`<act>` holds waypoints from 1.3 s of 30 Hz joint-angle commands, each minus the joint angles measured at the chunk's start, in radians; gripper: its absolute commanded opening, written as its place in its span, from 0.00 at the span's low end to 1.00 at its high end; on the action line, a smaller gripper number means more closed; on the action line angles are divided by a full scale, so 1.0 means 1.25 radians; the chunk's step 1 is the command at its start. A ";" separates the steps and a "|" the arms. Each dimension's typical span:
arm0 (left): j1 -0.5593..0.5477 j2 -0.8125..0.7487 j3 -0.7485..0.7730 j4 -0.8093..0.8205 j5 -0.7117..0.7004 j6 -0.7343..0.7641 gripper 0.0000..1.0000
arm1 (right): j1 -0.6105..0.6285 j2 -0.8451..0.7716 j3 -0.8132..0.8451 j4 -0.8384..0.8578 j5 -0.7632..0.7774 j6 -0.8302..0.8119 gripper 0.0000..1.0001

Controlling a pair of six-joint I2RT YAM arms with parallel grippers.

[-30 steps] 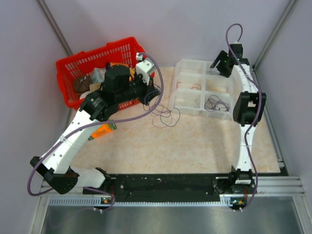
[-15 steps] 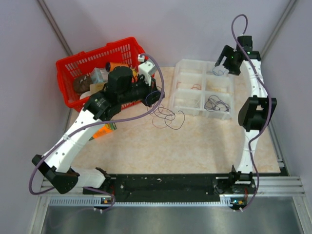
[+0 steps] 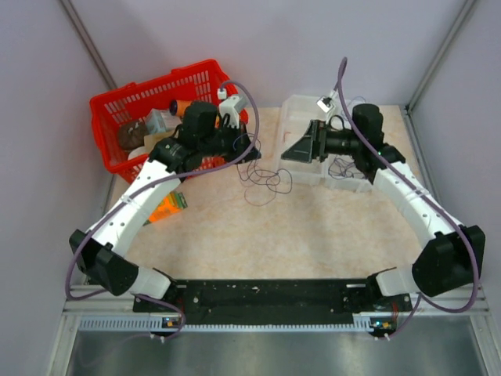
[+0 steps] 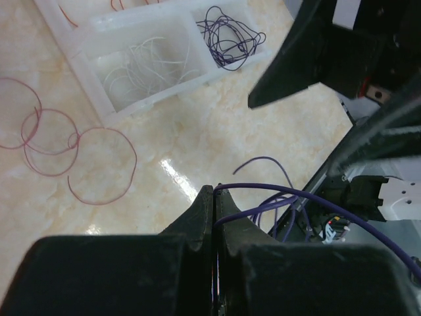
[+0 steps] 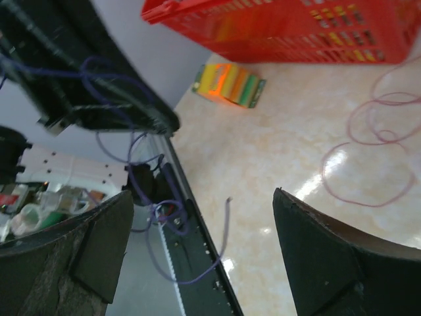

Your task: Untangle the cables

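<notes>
Now the right arm is held high above the clear divided tray. A second ago it stood upright at the far right corner of the table, with its gripper over the tray's far edge. The right gripper points left toward the other arm. Its fingers are spread wide with nothing between them.

The left gripper is clenched on a purple cable, pinched right at the fingertips. From there the cable arcs off to the right and down in the left wrist view. In the right wrist view the same thin purple cable hangs from the dark left gripper in loose curls, and one free end points up in the space ahead of the open fingers. The left arm has shifted only a little, its wrist slightly further from the base and its elbow drawn in.

On the table between the two grippers lie the reddish cable loops, several overlapping rings flat on the surface. They sit in about the same place as a second ago.

Inside the tray, one compartment holds a bundle of purple cables. The compartment beside it holds pale white cables.

The red basket stands at the far left. An orange and green packet lies on the table just in front of it.
</notes>
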State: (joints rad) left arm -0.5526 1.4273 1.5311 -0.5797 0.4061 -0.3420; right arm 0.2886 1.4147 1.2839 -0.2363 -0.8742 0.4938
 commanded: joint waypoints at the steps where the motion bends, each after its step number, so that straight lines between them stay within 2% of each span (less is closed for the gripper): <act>1: 0.020 0.004 -0.017 0.054 0.067 -0.077 0.00 | 0.067 -0.055 -0.105 0.249 -0.133 0.103 0.85; 4: 0.022 0.025 -0.003 0.050 0.063 -0.097 0.00 | 0.132 -0.064 -0.099 0.190 -0.080 0.048 0.85; 10: 0.022 0.042 0.000 0.050 0.095 -0.125 0.00 | 0.216 -0.078 -0.079 0.095 0.181 -0.082 0.85; 14: 0.022 0.050 0.005 0.044 0.097 -0.130 0.00 | 0.244 -0.070 -0.076 0.074 0.215 -0.147 0.84; 18: 0.025 0.057 0.017 0.042 0.100 -0.136 0.00 | 0.269 -0.064 -0.076 0.057 0.191 -0.181 0.77; 20: 0.024 0.061 0.020 0.042 0.102 -0.139 0.00 | 0.275 -0.059 -0.074 0.055 0.184 -0.182 0.69; 21: 0.024 0.062 0.021 0.040 0.102 -0.140 0.00 | 0.278 -0.054 -0.071 0.055 0.173 -0.185 0.62; 24: 0.024 0.067 0.028 0.031 0.085 -0.140 0.00 | 0.280 -0.040 -0.065 0.058 0.168 -0.174 0.33; 25: 0.024 0.067 0.032 0.027 0.075 -0.139 0.01 | 0.280 -0.036 -0.063 0.055 0.179 -0.171 0.18; 26: 0.024 0.065 0.035 0.017 0.059 -0.133 0.05 | 0.280 -0.036 -0.060 0.050 0.207 -0.168 0.04; 27: 0.025 0.063 0.037 0.006 0.045 -0.127 0.13 | 0.280 -0.040 -0.059 0.043 0.242 -0.168 0.00; 29: 0.026 0.057 0.040 -0.020 0.015 -0.108 0.32 | 0.278 -0.054 -0.071 0.041 0.334 -0.168 0.00; 32: 0.030 0.046 0.038 -0.054 -0.008 -0.084 0.50 | 0.270 -0.078 -0.088 0.022 0.487 -0.169 0.00; 33: 0.032 0.041 0.037 -0.061 -0.009 -0.074 0.59 | 0.263 -0.080 -0.091 0.012 0.527 -0.169 0.00; 36: 0.036 0.022 0.026 -0.065 0.002 -0.046 0.67 | 0.218 -0.081 -0.093 -0.016 0.600 -0.152 0.00; 39: 0.037 0.000 0.006 -0.060 -0.014 -0.034 0.69 | 0.161 -0.086 -0.094 -0.045 0.637 -0.123 0.00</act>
State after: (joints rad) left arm -0.5129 1.5021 1.5406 -0.6628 0.4168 -0.4347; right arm 0.5732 1.3533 1.1591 -0.2512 -0.2409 0.2993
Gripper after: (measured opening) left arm 0.686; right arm 0.014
